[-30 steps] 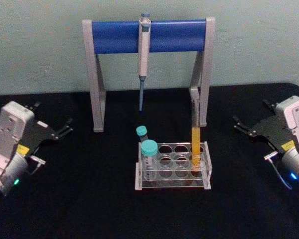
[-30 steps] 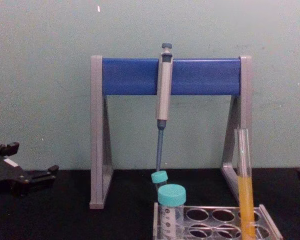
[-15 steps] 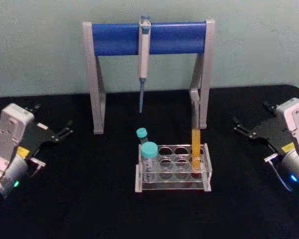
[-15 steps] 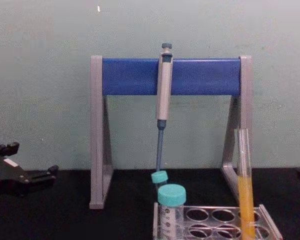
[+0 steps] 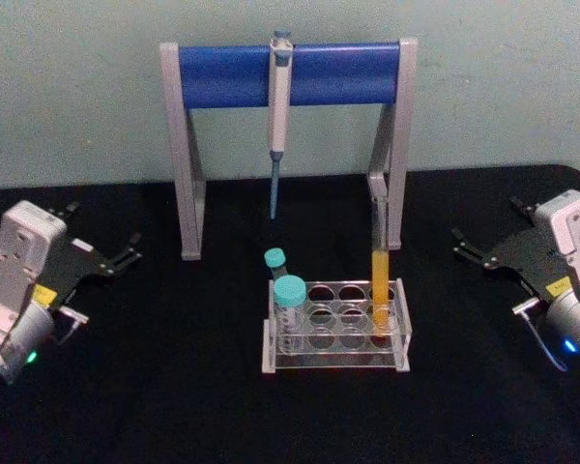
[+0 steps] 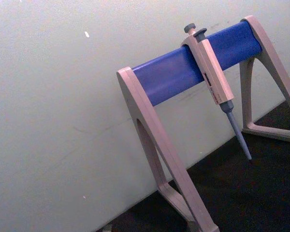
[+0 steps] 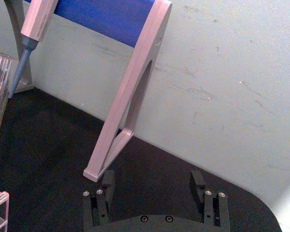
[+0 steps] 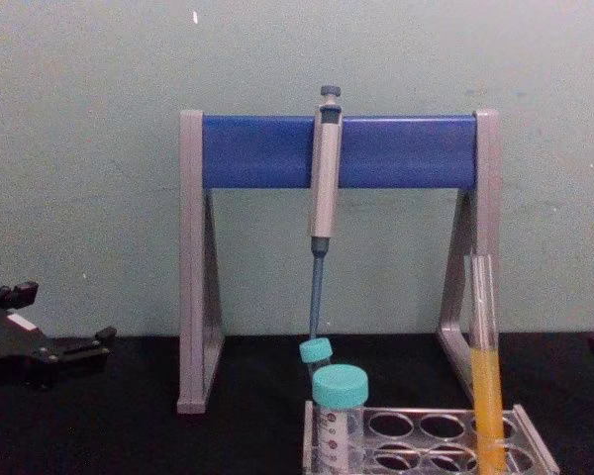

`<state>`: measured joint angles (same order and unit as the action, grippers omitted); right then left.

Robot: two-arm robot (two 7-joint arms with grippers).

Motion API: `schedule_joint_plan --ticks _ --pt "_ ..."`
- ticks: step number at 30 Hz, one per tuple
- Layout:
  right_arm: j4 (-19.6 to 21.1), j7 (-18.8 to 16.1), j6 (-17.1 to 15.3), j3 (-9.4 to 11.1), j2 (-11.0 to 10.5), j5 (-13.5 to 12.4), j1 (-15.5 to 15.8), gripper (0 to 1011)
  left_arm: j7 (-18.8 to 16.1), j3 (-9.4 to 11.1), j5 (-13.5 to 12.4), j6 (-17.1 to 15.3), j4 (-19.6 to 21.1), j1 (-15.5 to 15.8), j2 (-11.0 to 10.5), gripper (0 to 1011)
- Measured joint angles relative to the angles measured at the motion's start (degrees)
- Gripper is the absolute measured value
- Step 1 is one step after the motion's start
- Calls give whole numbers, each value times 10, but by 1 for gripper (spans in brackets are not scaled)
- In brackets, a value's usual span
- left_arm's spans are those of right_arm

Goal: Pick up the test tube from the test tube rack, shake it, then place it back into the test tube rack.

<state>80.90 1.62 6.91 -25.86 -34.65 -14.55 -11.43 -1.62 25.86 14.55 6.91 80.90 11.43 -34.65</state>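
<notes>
Tall, slim clear glass test tube (image 5: 380, 275), uncapped, orange-yellow liquid in its lower half. It stands upright in a right-end hole of the low clear plastic test tube rack (image 5: 267, 348), well left of the right gripper (image 5: 484, 220) and farther right of the left gripper (image 5: 101, 229). Both grippers are spread wide, holding nothing, one at each side. Versus a second ago: tube unmoved, arms barely shifted.
</notes>
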Motion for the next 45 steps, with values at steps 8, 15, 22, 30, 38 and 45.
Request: schedule_joint_plan --ticks 8,15,22,30,38,45 --pt "0 0 0 0 0 0 0 1000 0 0 0 0 0 0 0 1002" --pt "0 0 0 0 0 0 0 1000 0 0 0 0 0 0 0 1001" --pt "0 0 0 0 0 0 0 1000 0 0 0 0 0 0 0 1001" --pt "12 -24 -2 15 3 -6 11 1000 0 0 0 0 0 0 0 1002" --pt "45 -69 -26 32 4 -47 35 1000 0 0 0 0 0 0 0 1001" --pt "77 -116 -61 47 5 -95 54 1000 0 0 0 0 0 0 0 1001"
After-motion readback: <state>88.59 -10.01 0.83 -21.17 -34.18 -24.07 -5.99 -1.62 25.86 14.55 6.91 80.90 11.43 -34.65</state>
